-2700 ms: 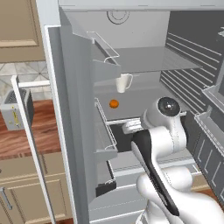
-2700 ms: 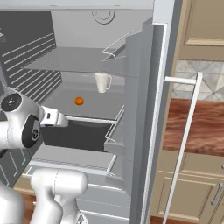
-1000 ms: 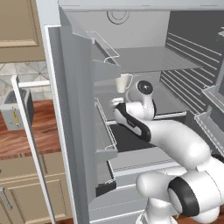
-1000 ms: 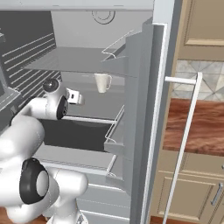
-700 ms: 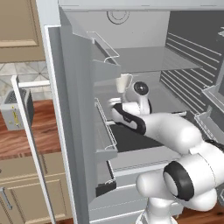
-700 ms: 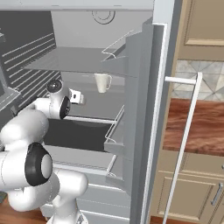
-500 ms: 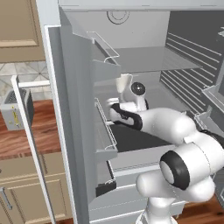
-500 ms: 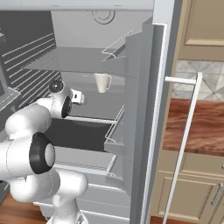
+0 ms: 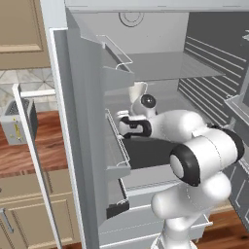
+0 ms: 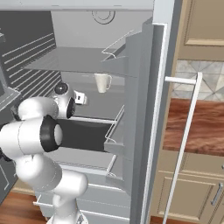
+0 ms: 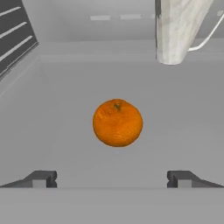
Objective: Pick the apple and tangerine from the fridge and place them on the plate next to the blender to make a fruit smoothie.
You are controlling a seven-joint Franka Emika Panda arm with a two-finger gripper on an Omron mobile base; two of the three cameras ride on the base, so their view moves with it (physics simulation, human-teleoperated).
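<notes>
Tangerine point(image 11: 117, 122), small, bright orange and round, sits on the grey fridge shelf point(image 11: 57, 131) just ahead of the jaws, which stand wide apart, holding nothing; a white mug point(image 11: 178, 30) stands beyond it.

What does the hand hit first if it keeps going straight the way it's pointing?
Probably the tangerine: it sits centred ahead of the open hand on the fridge shelf, with nothing between. The mug stands farther back, off to one side.

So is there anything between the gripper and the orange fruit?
No. In the hand view, just bare grey fridge shelf lies between the open gripper and the tangerine.
</notes>
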